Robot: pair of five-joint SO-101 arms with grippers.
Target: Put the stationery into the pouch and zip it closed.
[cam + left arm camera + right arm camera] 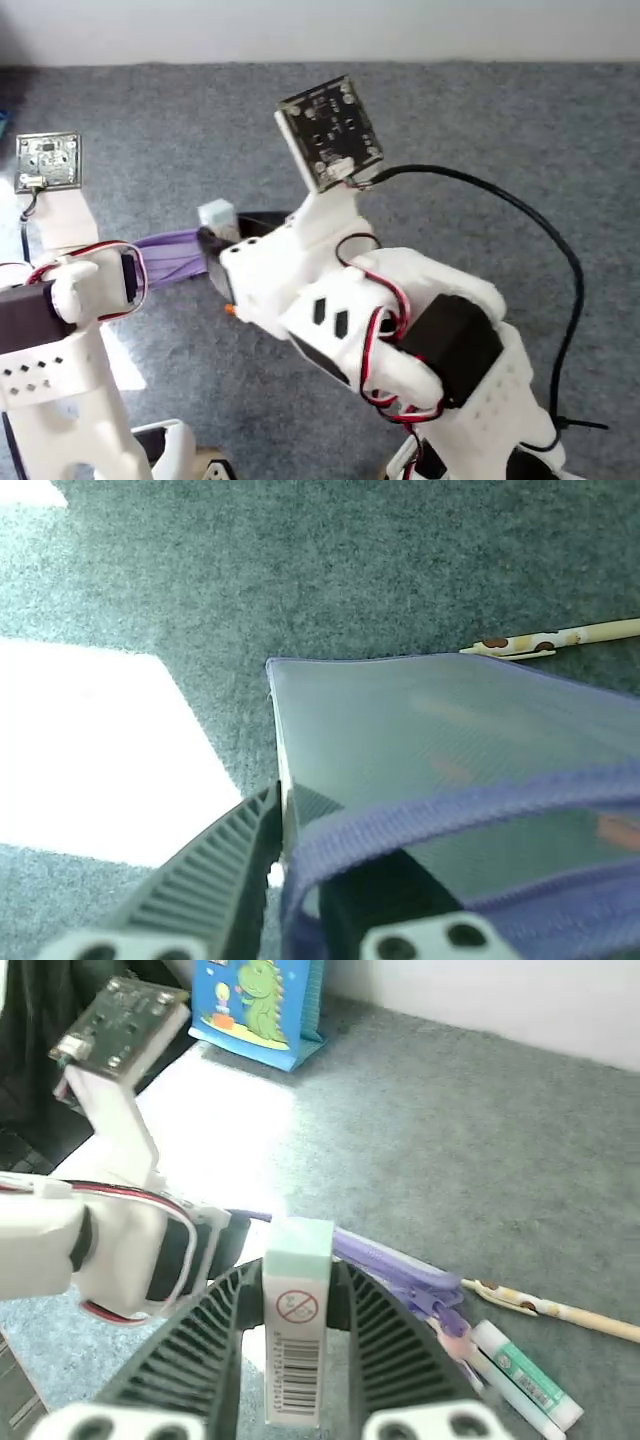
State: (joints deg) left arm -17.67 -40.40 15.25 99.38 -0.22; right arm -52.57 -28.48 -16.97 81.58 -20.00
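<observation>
A purple mesh pouch point(172, 254) lies on the grey carpet between the two arms. My left gripper point(290, 855) is shut on the pouch point(430, 750) at its corner, beside the purple zip band. My right gripper point(297, 1295) is shut on a white eraser point(296, 1330) with a mint-green end, held just above the pouch point(385, 1260). In the high view the eraser point(217, 213) shows over the pouch's right end. A cream pen with brown spots point(550, 1308) and a white-and-green tube point(520, 1375) lie on the carpet beyond the pouch. The pen point(560, 637) also lies past the pouch's far edge.
A bright patch of sunlight lies on the carpet beside the pouch, by the left arm's base point(60, 400). A blue dinosaur bag point(262, 1005) stands at the far wall. The right arm's body point(400, 330) fills the middle of the table. Open carpet point(480, 130) stretches to the back right.
</observation>
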